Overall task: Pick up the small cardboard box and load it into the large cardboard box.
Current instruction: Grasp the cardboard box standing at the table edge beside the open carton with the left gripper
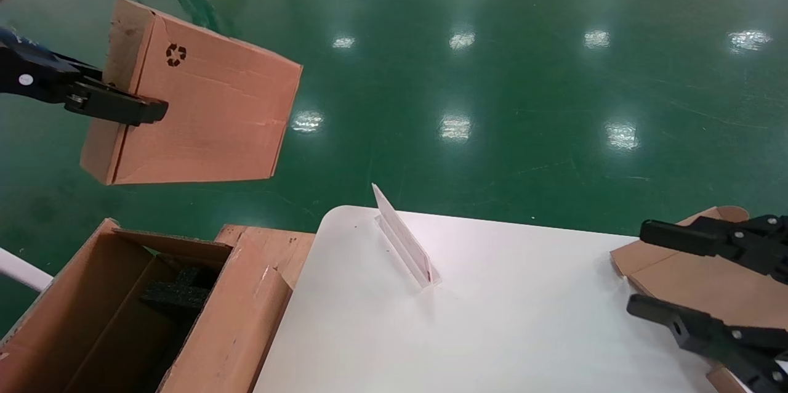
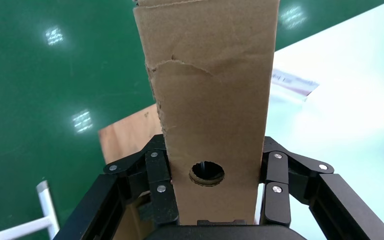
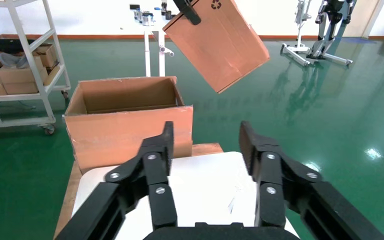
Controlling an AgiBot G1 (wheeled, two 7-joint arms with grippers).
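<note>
The small cardboard box [image 1: 203, 109], flat and brown with a black recycling symbol, hangs in the air above the green floor, beyond the large box. My left gripper [image 1: 132, 106] is shut on its left end; in the left wrist view the fingers [image 2: 157, 185] clamp both sides of the small box [image 2: 210, 90] beside its round punched hole. The large cardboard box [image 1: 55, 313] stands open at the lower left beside the table, with black foam [image 1: 175, 294] inside. It also shows in the right wrist view [image 3: 130, 125]. My right gripper [image 1: 637, 270] is open and empty over the table's right side.
A white table [image 1: 492, 319] fills the lower middle, with a clear upright sign holder [image 1: 403, 242] on it. A flat brown cardboard package [image 1: 695, 276] lies under the right gripper at the table's right edge. A shelf cart [image 3: 20, 60] stands behind the large box.
</note>
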